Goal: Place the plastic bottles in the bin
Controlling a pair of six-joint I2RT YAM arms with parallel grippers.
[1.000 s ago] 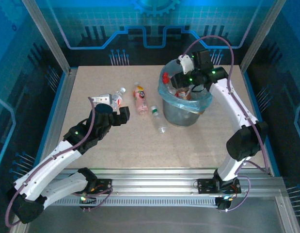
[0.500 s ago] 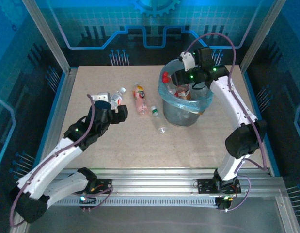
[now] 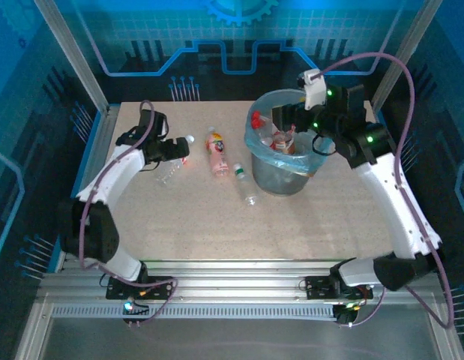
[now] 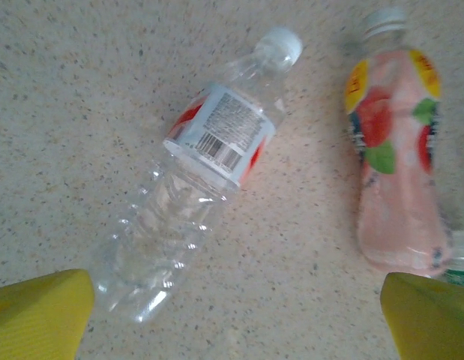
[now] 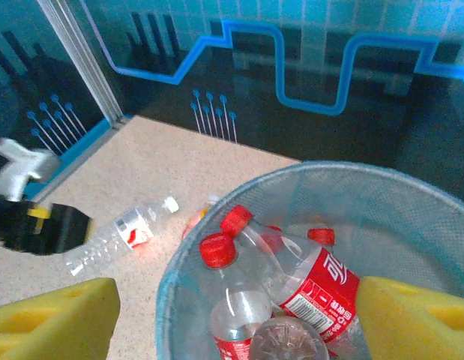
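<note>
Left jaws gape over the clear bottle (image 4: 194,180), centre-left; it may roll free when pinched. Right jaws hang open, empty, over the bin (image 3: 280,180).

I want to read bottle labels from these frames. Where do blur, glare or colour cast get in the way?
Left wrist: the clear bottle has a fairly crisp barcode label, the pink bottle is slightly soft, the yellow fingers are out of focus. Right wrist: the red-label bottle in the bin is sharp; the left arm is smeared. Top external: blue-tinted, labels too small.
</note>
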